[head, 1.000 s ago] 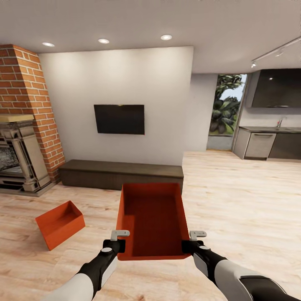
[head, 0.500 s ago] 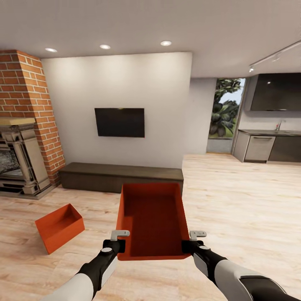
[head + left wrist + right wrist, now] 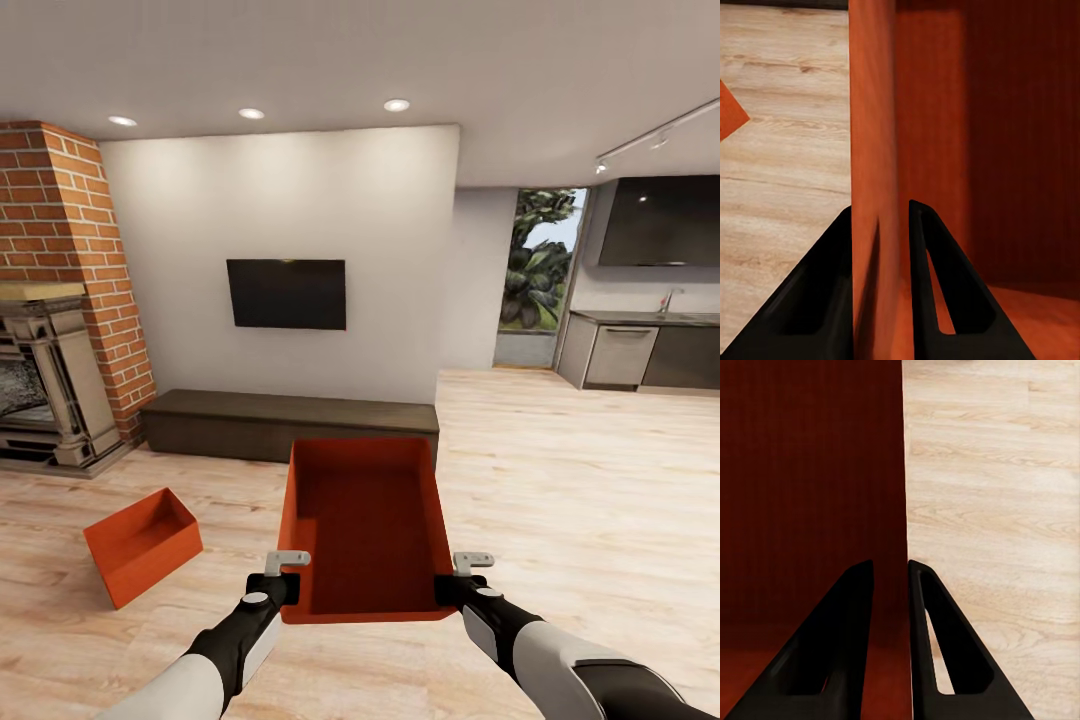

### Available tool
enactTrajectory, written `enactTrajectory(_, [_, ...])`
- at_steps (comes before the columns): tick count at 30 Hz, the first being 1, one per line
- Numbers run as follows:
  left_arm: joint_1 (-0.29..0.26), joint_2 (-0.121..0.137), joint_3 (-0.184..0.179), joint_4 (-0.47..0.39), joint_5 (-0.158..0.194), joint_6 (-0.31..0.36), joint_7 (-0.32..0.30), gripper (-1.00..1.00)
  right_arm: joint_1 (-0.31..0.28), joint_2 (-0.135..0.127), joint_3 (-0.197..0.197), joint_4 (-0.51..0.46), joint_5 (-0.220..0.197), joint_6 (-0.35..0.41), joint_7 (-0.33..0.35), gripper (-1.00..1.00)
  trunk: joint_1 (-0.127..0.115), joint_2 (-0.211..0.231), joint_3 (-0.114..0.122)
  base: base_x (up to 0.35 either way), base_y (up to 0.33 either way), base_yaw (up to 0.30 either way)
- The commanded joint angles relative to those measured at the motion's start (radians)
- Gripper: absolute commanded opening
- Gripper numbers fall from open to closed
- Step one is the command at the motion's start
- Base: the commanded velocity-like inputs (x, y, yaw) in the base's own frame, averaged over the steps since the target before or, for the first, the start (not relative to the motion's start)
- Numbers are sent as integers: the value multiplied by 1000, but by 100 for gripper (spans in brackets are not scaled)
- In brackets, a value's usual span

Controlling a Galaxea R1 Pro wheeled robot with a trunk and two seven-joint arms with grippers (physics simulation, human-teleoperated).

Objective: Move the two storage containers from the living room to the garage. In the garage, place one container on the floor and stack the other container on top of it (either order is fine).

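Light wood plank floor (image 3: pixel 560 480); one orange-red bin (image 3: pixel 142 545) rests on it; a dark low bench (image 3: pixel 290 420) stands against the wall.

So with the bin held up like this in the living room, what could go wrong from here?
1. The held container hangs from thin side walls alone: the left gripper and right gripper each pinch one wall, so uneven arm motion could twist it or let it slip.
2. It blocks the head view of the plank floor just ahead.
3. The second container sits tilted on the floor to the left; turning that way may clip it.
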Motion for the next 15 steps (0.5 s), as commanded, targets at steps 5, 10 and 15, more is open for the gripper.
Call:
enactTrajectory(5, [-1, 1, 13, -5, -17, 3, 64, -100, 0, 1, -22, 4, -3, -4, 5, -100, 0, -1, 0, 0, 0, 0])
enactTrajectory(10, [-1, 1, 13, -5, -17, 3, 64, -100, 0, 2, -22, 4, -2, -3, 5, -100, 0, -1, 0, 0, 0, 0])
enactTrajectory(15, [-1, 1, 13, -5, -17, 3, 64, -100, 0, 2, -22, 4, -3, -2, 5, -100, 0, -1, 0, 0, 0, 0])
